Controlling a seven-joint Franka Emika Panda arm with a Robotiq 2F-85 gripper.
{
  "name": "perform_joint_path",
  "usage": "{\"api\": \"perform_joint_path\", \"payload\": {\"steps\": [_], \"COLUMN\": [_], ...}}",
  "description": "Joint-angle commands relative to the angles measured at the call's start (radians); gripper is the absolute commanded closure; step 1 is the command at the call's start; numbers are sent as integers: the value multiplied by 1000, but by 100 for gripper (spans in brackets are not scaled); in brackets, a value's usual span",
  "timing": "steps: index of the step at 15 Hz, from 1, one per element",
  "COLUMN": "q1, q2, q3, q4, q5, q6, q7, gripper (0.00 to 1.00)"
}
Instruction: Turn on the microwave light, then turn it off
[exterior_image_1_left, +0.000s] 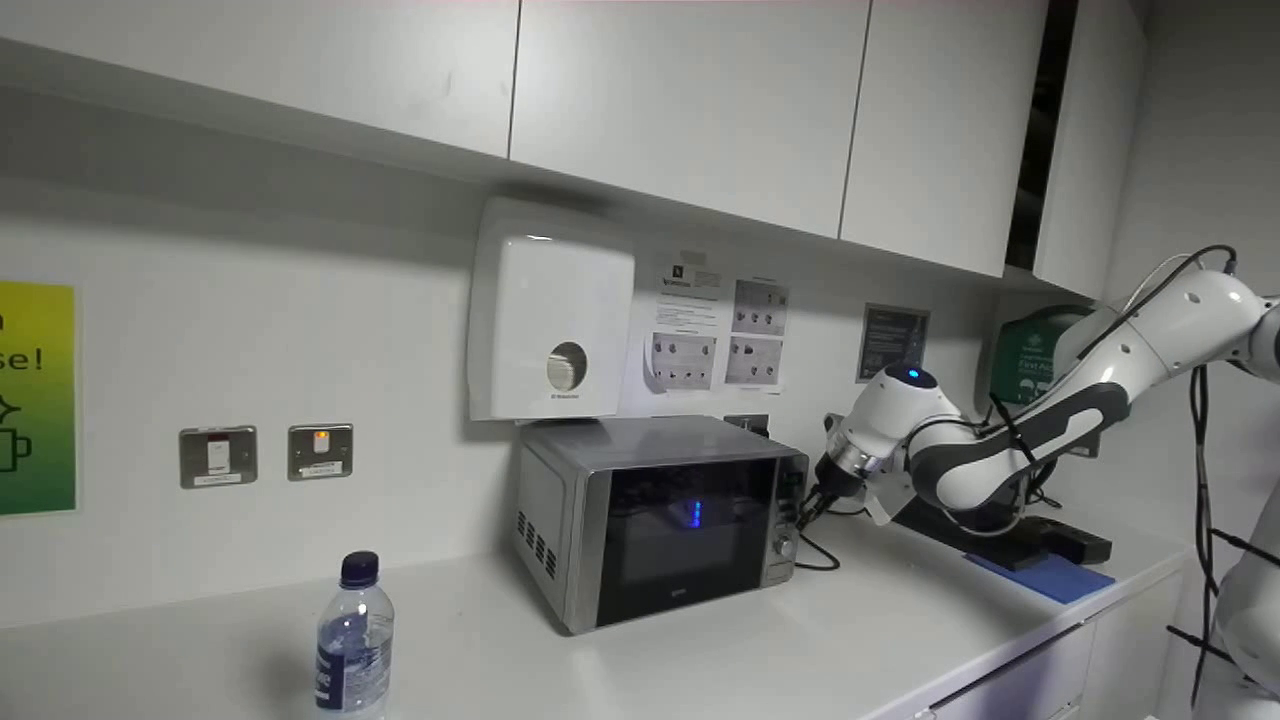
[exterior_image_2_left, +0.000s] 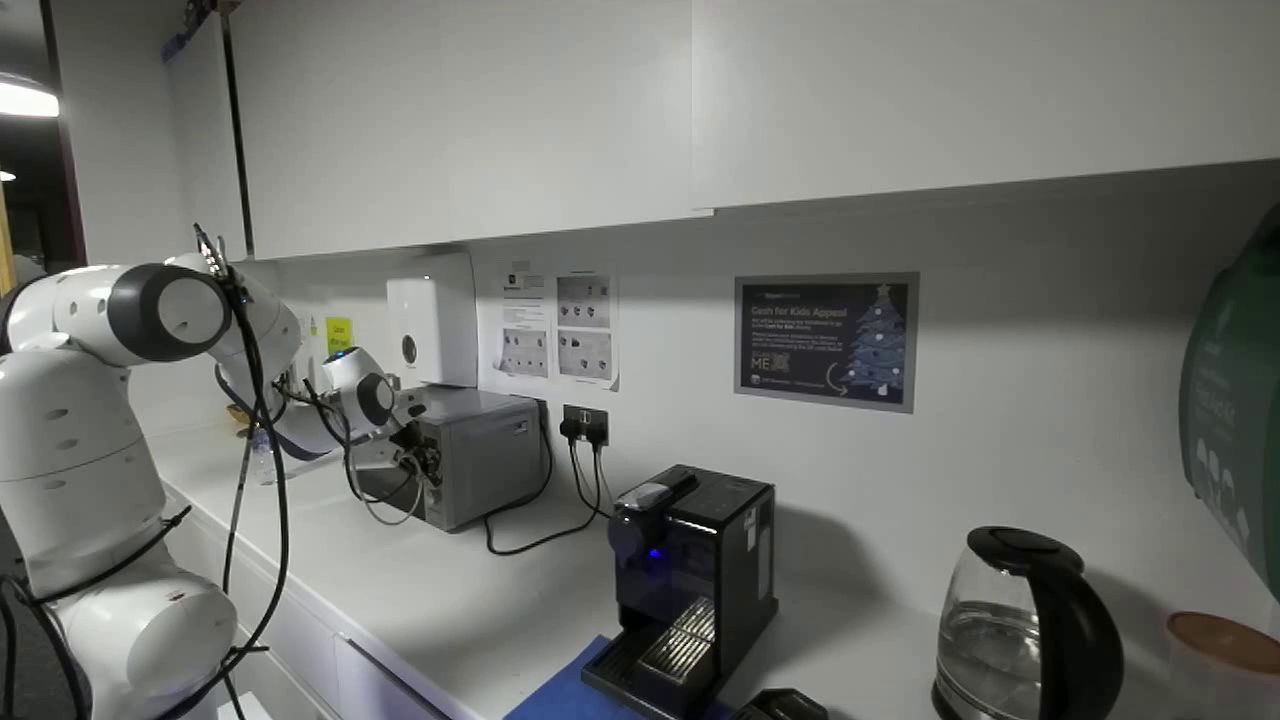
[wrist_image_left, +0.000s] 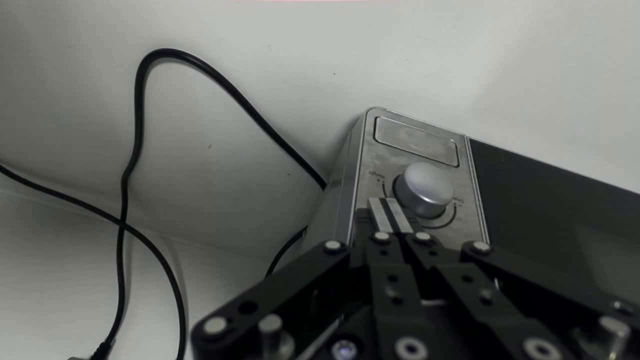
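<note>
Lower centre in the wrist view, the fingers (wrist_image_left: 379, 216) sit together, holding nothing, just beside the knob (wrist_image_left: 427, 186); contact I cannot tell. The microwave (exterior_image_1_left: 665, 525), mid-frame in an exterior view, should be heavy and rigid: better pressed at its control strip (exterior_image_1_left: 786, 508) than gripped. Lower left there, a bottle (exterior_image_1_left: 355, 640) seems to hold clear liquid; a glass kettle (exterior_image_2_left: 990, 630), lower right in an exterior view, is part filled.
</note>
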Motion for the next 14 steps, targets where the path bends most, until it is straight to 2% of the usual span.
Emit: {"api": "perform_joint_path", "payload": {"steps": [1,10,14], "q1": [-9,-7,-4], "q2": [37,86,65], "q3": [-16,-23,-16], "q4": [35,44,44], "q5": [2,47,42], "q6": [85,120,67], "q7": [-15,-45,-45], "gripper": [100,100,100]}}
